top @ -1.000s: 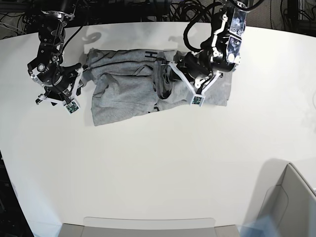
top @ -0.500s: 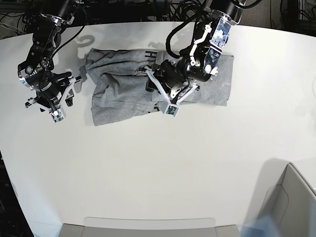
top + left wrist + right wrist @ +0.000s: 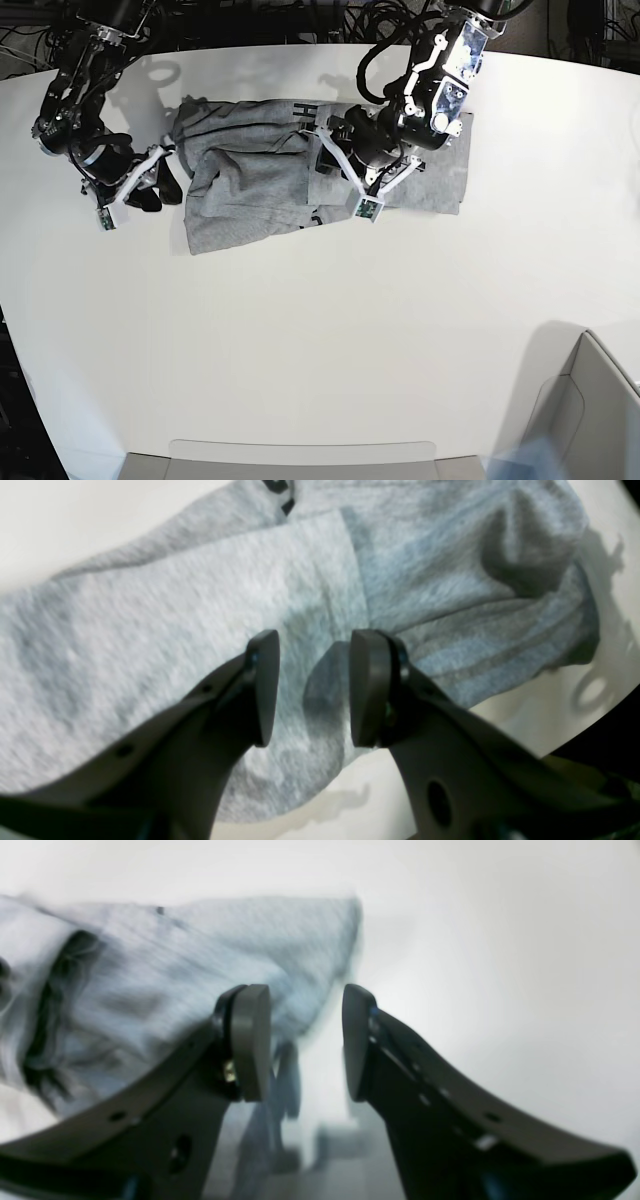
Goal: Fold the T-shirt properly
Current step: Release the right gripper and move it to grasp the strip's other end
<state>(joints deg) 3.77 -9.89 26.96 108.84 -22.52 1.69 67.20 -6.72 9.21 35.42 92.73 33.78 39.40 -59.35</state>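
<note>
**Mia:** What does the left wrist view show?

**Sam:** The left gripper (image 3: 312,687) has its two dark fingers (image 3: 262,685) apart, with a gap between them. Nothing is in the gap. The grey T-shirt (image 3: 200,605) lies under it, rumpled, with a fold sticking up on the right.

**Mia:** And the right wrist view?

**Sam:** It is blurry. The right gripper (image 3: 305,1042) is parted too and holds nothing. The T-shirt (image 3: 175,955) is on the left, and its edge ends near the fingers. The white table (image 3: 500,940) fills the right side.

**Mia:** And the base view?

**Sam:** The T-shirt (image 3: 250,190) lies bunched at the far part of the table (image 3: 320,350). Black letters show on it. The left gripper (image 3: 345,170) is over its middle. The right gripper (image 3: 150,180) is just beside its left edge.
</note>
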